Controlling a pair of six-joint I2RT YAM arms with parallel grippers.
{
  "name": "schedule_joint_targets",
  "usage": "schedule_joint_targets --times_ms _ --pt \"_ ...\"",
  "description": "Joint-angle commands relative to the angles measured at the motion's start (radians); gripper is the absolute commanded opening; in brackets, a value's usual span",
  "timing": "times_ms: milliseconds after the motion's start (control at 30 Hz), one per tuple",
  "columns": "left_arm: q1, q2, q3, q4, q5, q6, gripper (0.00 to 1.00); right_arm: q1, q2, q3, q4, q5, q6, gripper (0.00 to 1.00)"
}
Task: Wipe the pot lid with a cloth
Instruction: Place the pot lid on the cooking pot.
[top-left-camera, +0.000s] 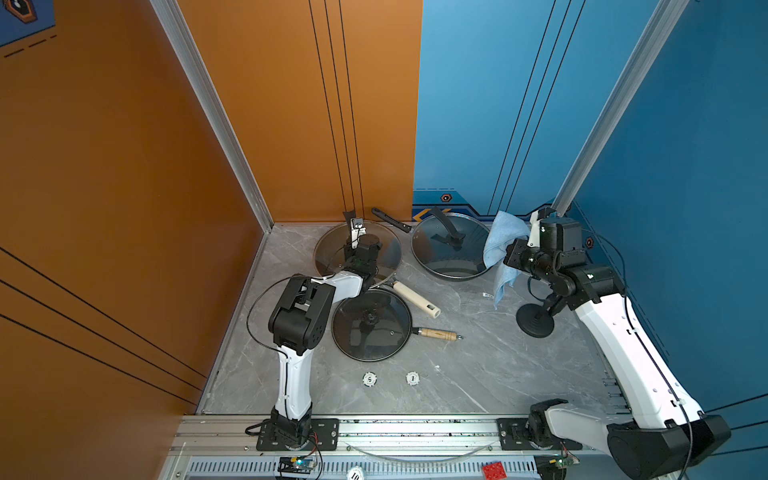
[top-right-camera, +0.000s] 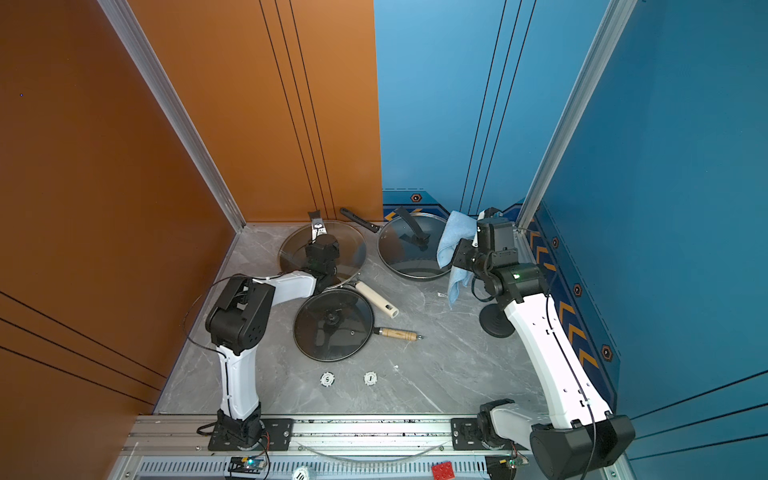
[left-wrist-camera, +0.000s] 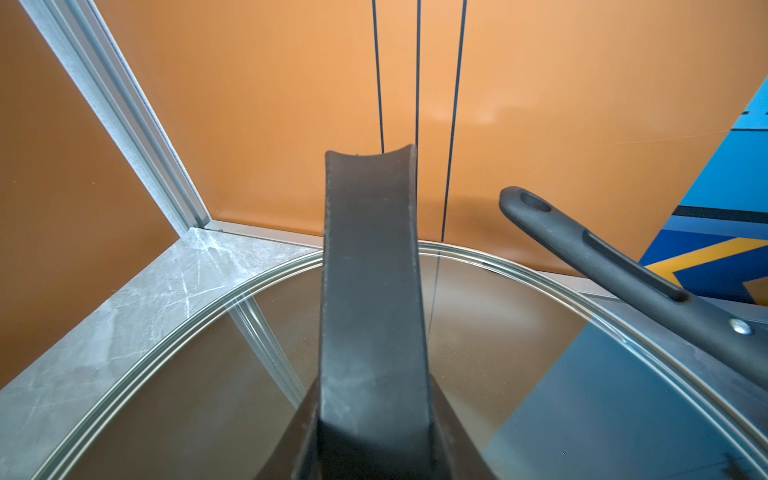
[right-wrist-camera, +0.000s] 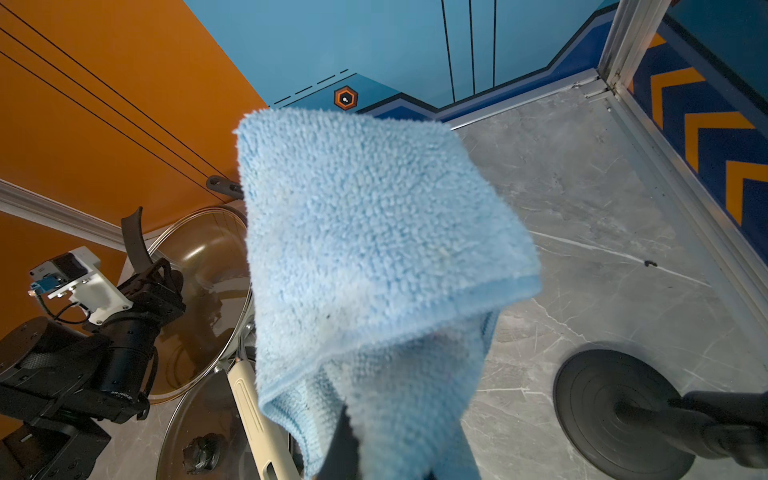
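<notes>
Pot lid: one, large, clear glass with a metal rim and a black arched strap handle.
Location: back left corner of the grey marble tabletop, by the orange wall, over the cream-handled pan. In the right wrist view it looks tipped up rather than lying flat.
Held by: left gripper, fingers clenched round the foot of the handle, as far as that view shows.
Handling, by my reckoning: stiff, weighty for so thin a thing, smooth and slippery, and breakable if dropped or knocked against the neighbouring pans. The strap handle is the one sound place to take it; the rim offers little purchase.

Cloth: one, light blue, deep-piled microfibre.
Location: in the air at the back right, just to the right of the lidded wok, well apart from the pot lid.
Held by: right gripper, fingers pinched tight on a bunched fold. A broad flap stands above them and a long tail hangs toward the tabletop; I cannot tell whether the tail touches it.
Handling, as I judge it: light, limp, clingy. It will not push on its own, so the flap wants pressing flat against the glass.
Risk: the loose tail could catch on the wok or the black round stand on the way over.
</notes>
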Motion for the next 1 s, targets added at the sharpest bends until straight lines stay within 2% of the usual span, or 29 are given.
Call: schedule_joint_targets --times_ms 0,400,667,967 --pt "0.0 0.004 0.006 0.074 -0.066 0.045 0.0 -0.006 0.012 0.037 -0.015 -0.016 -0.015 0.0" --pt "0.026 0.054 0.089 0.123 -0.029 0.083 0.0 -0.008 0.05 0.076 -0.017 -0.028 -0.02 0.0" --pt "0.018 0.043 0.057 0.13 -0.068 0.103 0.0 -0.008 0.077 0.093 -0.012 -0.031 -0.023 0.0" --pt "0.006 0.041 0.051 0.175 -0.087 0.227 0.0 -0.005 0.103 0.117 -0.011 -0.04 -0.024 0.0"
